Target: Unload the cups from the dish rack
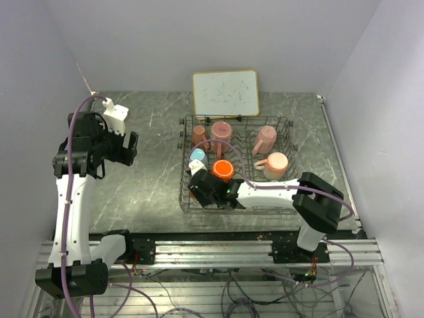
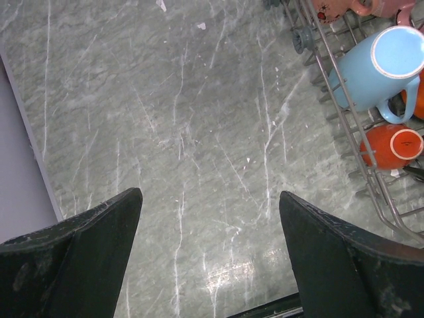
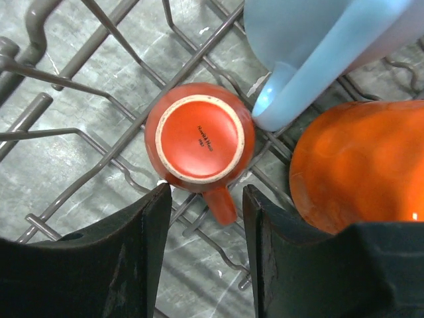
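Orange upturned glazed mug: handle between unclamped right fingers; skewed pinch could snag grey wire rack; left fingers splayed.

Pale, faintly lilac walls close the space in on three sides: a back wall, a left wall and a right wall, all evenly lit. The counter between them is dark grey and stone-like, streaked with thin white veins, with a soft patch of glare on its sheen. A white framed board with faint scribbles leans against the back wall, and a silver metal rail runs along the near edge above a tangle of loose wires.
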